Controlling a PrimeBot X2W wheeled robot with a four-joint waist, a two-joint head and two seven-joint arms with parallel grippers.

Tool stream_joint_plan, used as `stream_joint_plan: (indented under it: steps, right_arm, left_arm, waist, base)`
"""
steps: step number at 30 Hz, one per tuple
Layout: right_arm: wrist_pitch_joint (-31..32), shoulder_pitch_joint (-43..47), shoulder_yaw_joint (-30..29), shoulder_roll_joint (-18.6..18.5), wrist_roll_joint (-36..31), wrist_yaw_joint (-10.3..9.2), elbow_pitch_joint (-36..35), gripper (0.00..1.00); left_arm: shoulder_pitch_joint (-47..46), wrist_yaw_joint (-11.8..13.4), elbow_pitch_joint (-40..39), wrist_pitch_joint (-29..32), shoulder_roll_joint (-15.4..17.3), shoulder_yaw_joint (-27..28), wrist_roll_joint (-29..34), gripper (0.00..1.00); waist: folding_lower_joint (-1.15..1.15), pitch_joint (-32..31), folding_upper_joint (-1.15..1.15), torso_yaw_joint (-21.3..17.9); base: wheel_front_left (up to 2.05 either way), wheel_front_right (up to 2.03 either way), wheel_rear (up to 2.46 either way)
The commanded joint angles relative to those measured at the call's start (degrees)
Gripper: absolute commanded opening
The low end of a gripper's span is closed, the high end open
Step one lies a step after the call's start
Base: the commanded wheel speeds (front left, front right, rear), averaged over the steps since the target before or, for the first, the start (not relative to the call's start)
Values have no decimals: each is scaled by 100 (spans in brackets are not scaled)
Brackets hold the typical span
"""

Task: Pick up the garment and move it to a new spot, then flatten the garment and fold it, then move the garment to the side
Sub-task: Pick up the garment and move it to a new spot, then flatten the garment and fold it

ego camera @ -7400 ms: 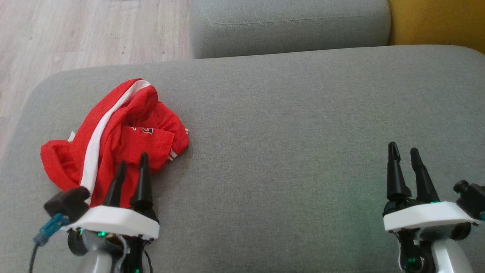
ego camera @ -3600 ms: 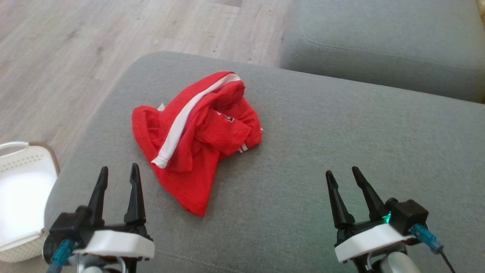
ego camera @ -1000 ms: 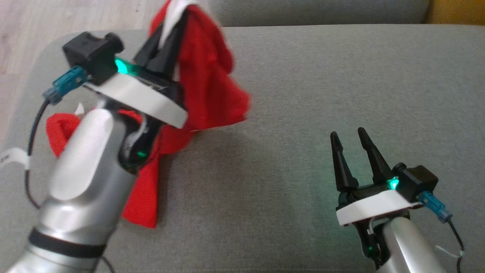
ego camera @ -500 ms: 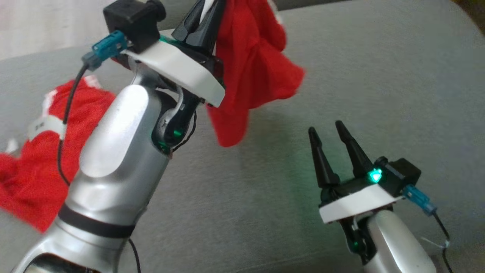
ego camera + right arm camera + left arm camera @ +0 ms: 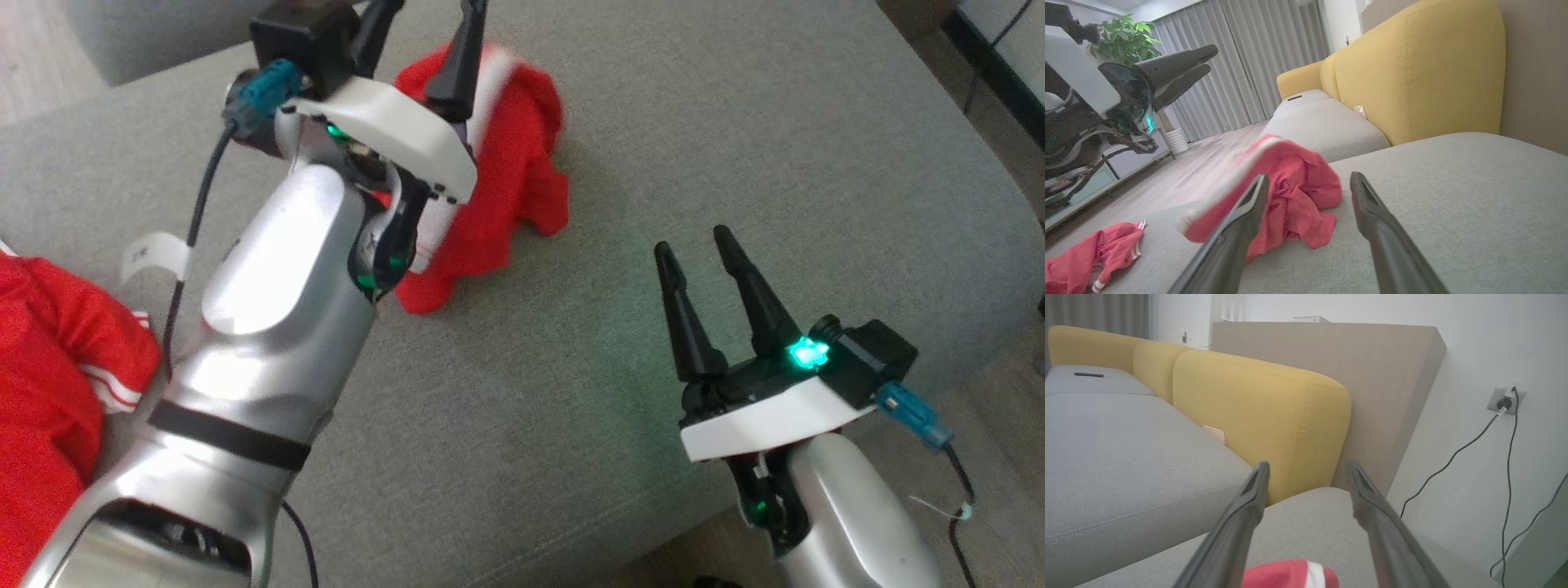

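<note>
A red garment with a white stripe (image 5: 514,180) lies crumpled on the grey sofa cushion (image 5: 694,122), just below and beyond my left gripper (image 5: 429,12). That gripper hangs above it, open and holding nothing; in the left wrist view the gripper (image 5: 1308,467) has its fingers wide apart, with the garment (image 5: 1286,573) low between them. My right gripper (image 5: 692,242) is open over bare cushion to the garment's right. In the right wrist view the garment (image 5: 1294,183) sits ahead of the right gripper (image 5: 1309,177), its left part blurred. The left gripper (image 5: 1208,59) hovers above.
A second red piece with white stripes (image 5: 49,367) lies at the cushion's left end, also as red cloth (image 5: 1090,257). A yellow backrest (image 5: 1412,73) rises behind the seat. The cushion's right edge drops to the floor (image 5: 996,122). Cables run from a wall socket (image 5: 1504,402).
My left gripper has opened and let go of the red garment, which has dropped from the air onto the cushion. The head view has swung right; the right gripper stays open.
</note>
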Motion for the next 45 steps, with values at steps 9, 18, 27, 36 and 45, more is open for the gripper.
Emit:
stream_joint_plan:
  steps: [9,18,27,36,45]
  right_arm:
    - [-61,-77,-287,-9,-128,-4,-182,100]
    - [-61,112,-620,-9,-360,-4,-66,100]
    - [-61,449,-883,-9,-545,-4,70,100]
    - [-61,525,-943,-9,-628,-4,146,100]
    - [-3,120,-764,-9,-843,-4,950,100]
  left_arm:
    - [-402,-221,-105,-367,197,608,-54,100]
    - [718,-232,-1181,-377,939,1215,220,100]
    - [3104,-177,-2617,-378,846,1675,431,100]
    - [4146,-365,-2884,-378,230,1924,945,100]
    - [4078,-616,-2761,-378,17,1958,1205,100]
  waist:
    - [0,-9,0,672]
    - [0,-308,0,1512]
    - [0,-644,0,2080]
    - [0,-691,0,2228]
    - [0,-446,0,2535]
  base:
    - [0,0,0]
    - [0,0,0]
    - [0,0,0]
    - [0,0,0]
    - [0,0,0]
